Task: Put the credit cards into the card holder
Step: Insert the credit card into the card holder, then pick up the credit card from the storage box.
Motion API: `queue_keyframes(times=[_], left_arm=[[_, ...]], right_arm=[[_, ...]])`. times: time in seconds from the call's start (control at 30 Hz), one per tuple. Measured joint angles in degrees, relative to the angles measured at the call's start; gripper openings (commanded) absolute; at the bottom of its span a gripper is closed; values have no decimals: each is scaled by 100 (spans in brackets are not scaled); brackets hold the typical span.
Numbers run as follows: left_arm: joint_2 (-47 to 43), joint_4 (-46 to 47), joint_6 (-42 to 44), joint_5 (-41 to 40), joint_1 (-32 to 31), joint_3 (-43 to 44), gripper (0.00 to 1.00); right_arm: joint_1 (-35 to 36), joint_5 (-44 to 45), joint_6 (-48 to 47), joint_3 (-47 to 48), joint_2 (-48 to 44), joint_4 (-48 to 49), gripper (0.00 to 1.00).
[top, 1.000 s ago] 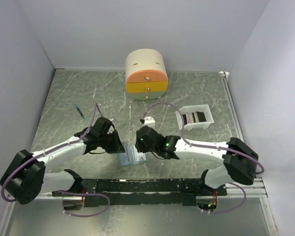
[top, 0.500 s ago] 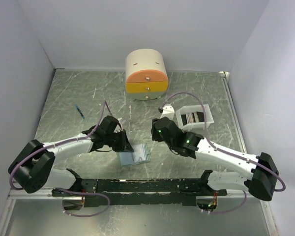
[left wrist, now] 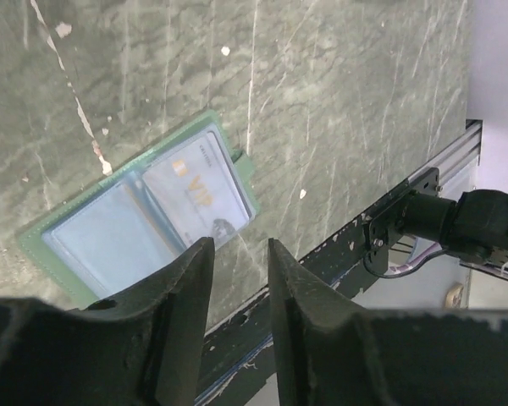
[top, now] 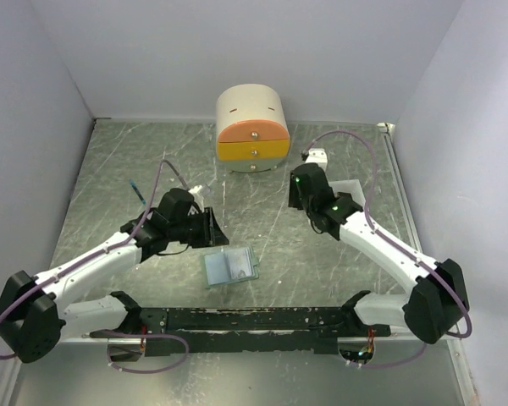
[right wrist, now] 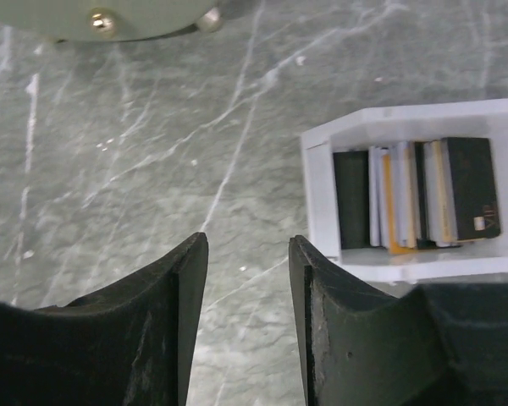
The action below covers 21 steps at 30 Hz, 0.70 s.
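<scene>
Fingers (right wrist: pixel 165 321) of the right gripper (right wrist: pixel 247 254) are held apart and empty beside the white rectangular tray (right wrist: pixel 317 194) where dark striped credit cards (right wrist: pixel 415 199) are packed, so one card alone should be pinched squarely, while the narrowly parted, empty left gripper (left wrist: pixel 237 254) is positioned near the opened grey-green card holder (left wrist: pixel 144 216).
</scene>
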Motion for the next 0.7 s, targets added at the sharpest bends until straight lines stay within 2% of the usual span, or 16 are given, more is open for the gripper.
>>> queue_keyframes(times=[0.03, 0.07, 0.1, 0.5, 0.7], left_arm=[[-44, -87, 61, -55, 0, 79, 49], [-90, -234, 142, -120, 0, 197, 87], [-125, -323, 214, -153, 0, 267, 99], [-568, -1495, 1143, -737, -4, 1008, 99], [-721, -1692, 1464, -1001, -4, 986, 99]], right_arm=[[-90, 2, -57, 33, 46, 0, 46], [-195, 2, -122, 61, 98, -2, 46], [-286, 2, -188, 83, 146, -4, 47], [-1572, -85, -815, 181, 1102, -136, 51], [-1884, -195, -944, 256, 1475, -144, 51]])
